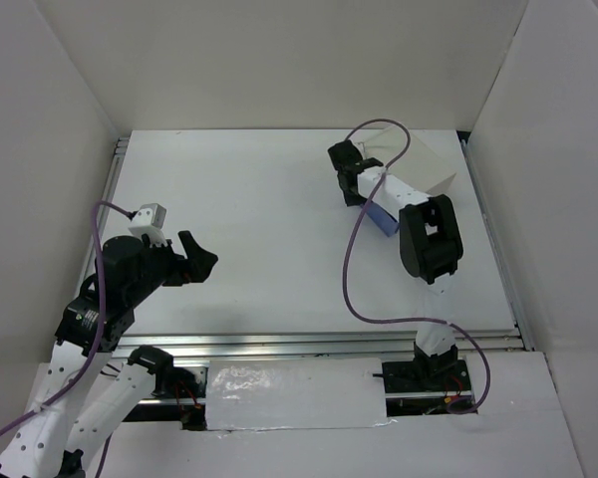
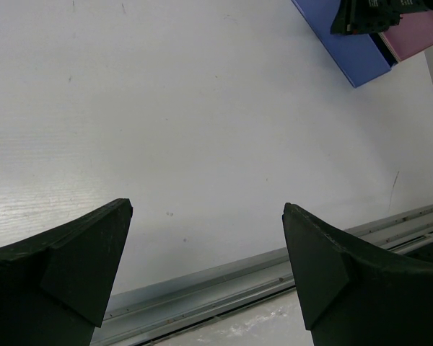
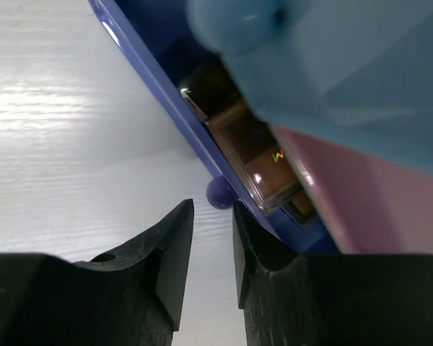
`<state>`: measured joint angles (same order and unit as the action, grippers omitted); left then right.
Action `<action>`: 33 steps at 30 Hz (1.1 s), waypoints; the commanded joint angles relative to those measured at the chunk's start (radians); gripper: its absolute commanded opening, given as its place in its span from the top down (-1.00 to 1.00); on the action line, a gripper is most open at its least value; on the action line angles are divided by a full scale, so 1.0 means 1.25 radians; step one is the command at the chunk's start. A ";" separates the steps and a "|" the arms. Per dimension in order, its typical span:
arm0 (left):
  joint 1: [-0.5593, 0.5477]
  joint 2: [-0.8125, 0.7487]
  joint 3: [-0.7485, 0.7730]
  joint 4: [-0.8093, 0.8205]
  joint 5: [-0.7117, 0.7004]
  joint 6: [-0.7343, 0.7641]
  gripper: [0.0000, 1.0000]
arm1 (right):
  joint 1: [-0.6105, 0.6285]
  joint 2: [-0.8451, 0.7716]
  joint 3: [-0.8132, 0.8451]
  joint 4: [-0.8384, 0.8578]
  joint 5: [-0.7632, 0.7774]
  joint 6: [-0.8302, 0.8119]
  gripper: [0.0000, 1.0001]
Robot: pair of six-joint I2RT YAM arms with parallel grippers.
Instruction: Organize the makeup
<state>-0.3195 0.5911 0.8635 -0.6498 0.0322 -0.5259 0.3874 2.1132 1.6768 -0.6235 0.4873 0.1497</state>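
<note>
We are looking down on a white table (image 1: 269,219) that is sitting inside a plain white enclosure. A back wall (image 1: 299,60) is rising behind the table's far edge, while a left wall (image 1: 30,179) and a right wall (image 1: 563,179) are closing in on its two sides. An aluminium rail (image 1: 309,344) is running along the table's near edge, and a thinner side rail (image 1: 115,179) is edging its left side. Just in front of the near rail, a crinkled white sheet (image 1: 294,396) is lying flat. Soft, even light is falling on the table, giving its surface a streaky sheen and showing up faint specks and scuffs.
</note>
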 commanded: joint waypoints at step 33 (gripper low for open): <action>0.003 0.077 0.088 -0.069 -0.240 -0.032 -0.99 | 0.212 -0.955 -0.404 0.051 -0.205 0.137 -1.00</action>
<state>-0.3191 0.6632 0.9028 -0.7052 -0.1402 -0.5411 0.6701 0.9974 1.2533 -0.4633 0.1410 0.2489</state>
